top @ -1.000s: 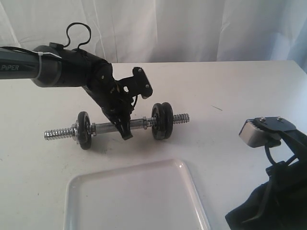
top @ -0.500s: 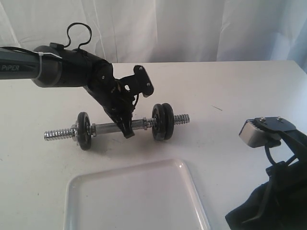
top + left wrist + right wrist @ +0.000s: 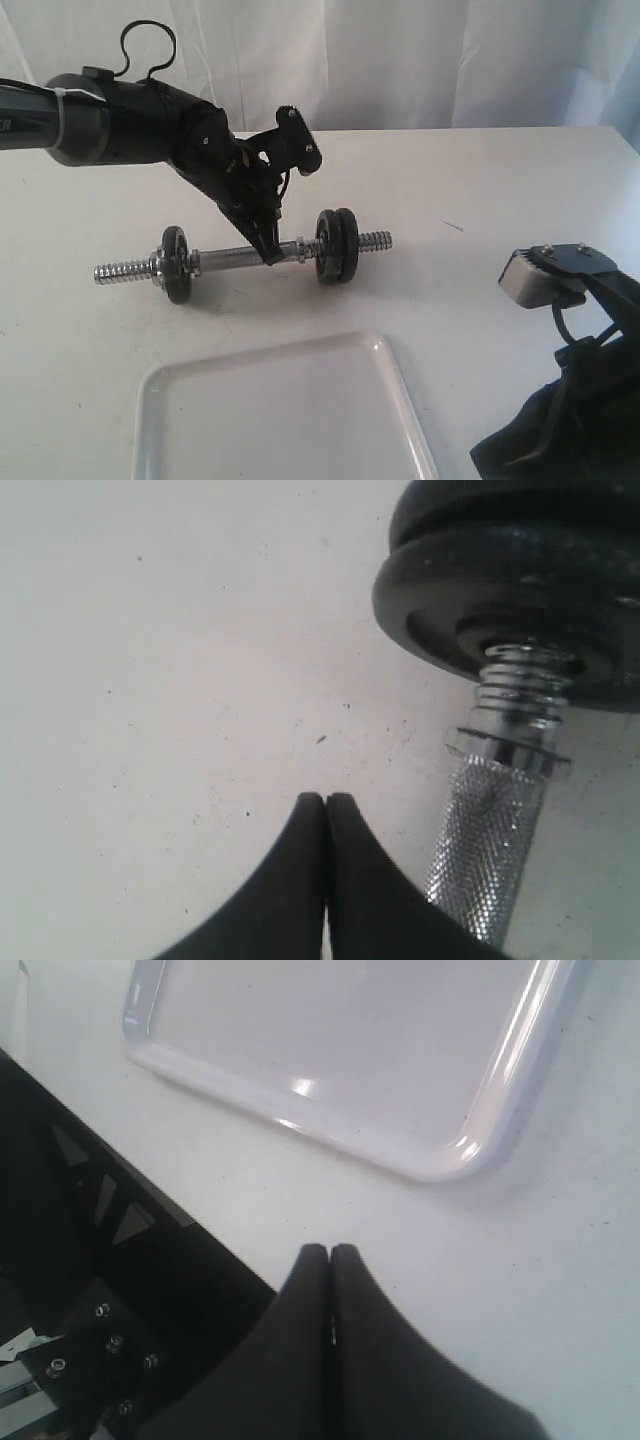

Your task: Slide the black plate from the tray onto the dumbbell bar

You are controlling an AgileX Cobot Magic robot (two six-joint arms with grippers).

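Black plate (image 3: 349, 246) on dumbbell bar (image 3: 230, 260), right pair, hard to split from twin (image 3: 327, 246). Tray (image 3: 290, 410) cut off at near edge. Left jaws closed beside bar; right jaws closed, empty. Surface (image 3: 480, 180) open far right.

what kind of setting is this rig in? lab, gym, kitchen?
Probably a robot lab bench, not a gym: white table against a white curtain, a left arm and right arm at it, and only staged props, a small dumbbell and a white tray.
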